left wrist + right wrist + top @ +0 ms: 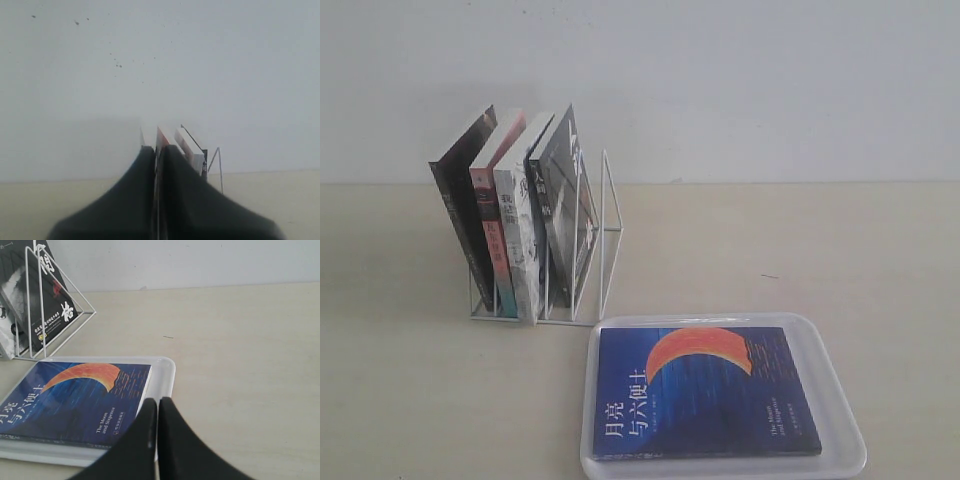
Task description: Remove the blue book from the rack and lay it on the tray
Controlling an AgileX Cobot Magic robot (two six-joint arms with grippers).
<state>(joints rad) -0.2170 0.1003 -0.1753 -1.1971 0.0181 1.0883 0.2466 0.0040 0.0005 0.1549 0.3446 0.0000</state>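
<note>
Blue book lies flat, cover up, inside the tray. The tray sits at the near edge of the surface, just in front of the rack. The book fills most of the tray, w/ a bare strip along the tray edge farthest from the rack. Task looks done, no re-grip called for.

Left end effector: fingers pressed together, nothing between them, aimed toward the rack's other books. Right end effector: also closed and empty, hanging over the tray rim by the book's corner. Can't tell if it touches. Neither arm shows in the exterior view.

Handling, as judged:
- Thin paperback, so prob. light. It will bend and sag if held by one corner or by the open page edge.
- Cover looks smooth, poss. slick against hard pads, so it needs a firm pinch, not a light one.
- Not fragile, but corners and cover crease easily.
- Stiffest part is the spine side. Best hold is mid-length there, pads on front and back covers.
- Lying flat inside a raised rim, there's little room to get a finger under it. The bare strip of the tray is the likeliest way in. Tip one edge up first, then pinch.
</note>
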